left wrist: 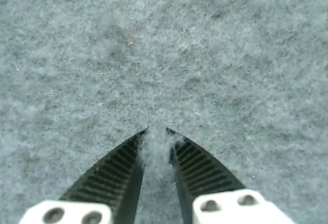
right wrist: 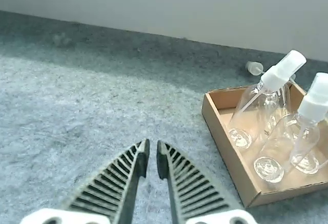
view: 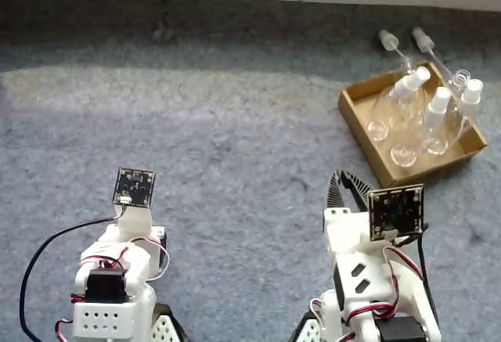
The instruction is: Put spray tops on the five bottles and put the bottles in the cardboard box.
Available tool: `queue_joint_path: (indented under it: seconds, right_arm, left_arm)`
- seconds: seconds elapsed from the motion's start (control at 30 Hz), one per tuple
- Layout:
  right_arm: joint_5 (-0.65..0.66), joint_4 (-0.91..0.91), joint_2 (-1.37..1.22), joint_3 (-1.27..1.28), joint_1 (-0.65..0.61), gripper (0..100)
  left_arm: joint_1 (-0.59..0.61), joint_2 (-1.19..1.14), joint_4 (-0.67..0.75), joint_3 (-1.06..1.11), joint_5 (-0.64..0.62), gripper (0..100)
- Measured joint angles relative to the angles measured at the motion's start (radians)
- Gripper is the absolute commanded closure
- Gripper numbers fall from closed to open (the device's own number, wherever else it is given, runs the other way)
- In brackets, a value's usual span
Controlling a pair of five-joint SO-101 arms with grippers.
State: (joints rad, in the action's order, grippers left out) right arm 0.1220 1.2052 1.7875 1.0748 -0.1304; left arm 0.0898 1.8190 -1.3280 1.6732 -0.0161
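- Right gripper (right wrist: 152, 144) is clenched on nothing, its jaws nearly together, well above the grey table (right wrist: 77, 106). The left gripper (left wrist: 157, 131) is the same, closed and empty over bare cloth.
- Ahead of the right gripper and off to its right side stands the cardboard box (right wrist: 215, 119), well apart from the jaws.
- Inside the box stand clear bottles (right wrist: 254, 111). Three of them carry white spray tops (view: 440, 99), so this part of the task looks done.
- At the far corner of the box, one open neck (view: 460, 76) seems to be without a top. I judge that at least this bottle is left to finish.
- Beyond the box, on the table, lie two loose spray tops (view: 387, 41), not yet fitted.
- The clear plastic overlaps inside the box, so I cannot count whether four or five bottles are there. In the right wrist view the box is also cut off at the edge.
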Motion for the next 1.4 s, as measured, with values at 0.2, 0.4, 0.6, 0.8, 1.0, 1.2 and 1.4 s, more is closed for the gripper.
queue_joint_path:
  seconds: [0.2,0.4,0.6,0.8,1.0,1.2,1.4]
  right_arm:
    - [0.0,0.0,0.038,0.048,0.002,99.2]
    - [0.0,0.0,0.038,0.049,-0.002,99.3]
    - [0.0,0.0,0.04,0.069,0.153,99.3]
    - [0.0,-0.101,0.04,0.261,0.18,99.2]
    - [0.0,-0.241,0.04,0.5,0.18,99.1]
    - [0.0,-0.275,0.038,0.592,0.18,99.1]
    - [0.0,-0.275,0.038,0.592,0.175,99.1]
  left_arm:
    - [0.0,0.0,0.0,0.0,0.0,99]
    - [0.0,0.0,0.0,0.0,0.0,99]
    - [0.0,0.0,0.0,0.0,0.0,99]
    - [0.0,0.0,0.0,0.0,0.0,99]
    - [0.0,0.0,0.0,0.0,0.0,99]
    - [0.0,0.0,0.0,0.0,0.0,99]
    - [0.0,0.0,0.0,0.0,0.0,99]
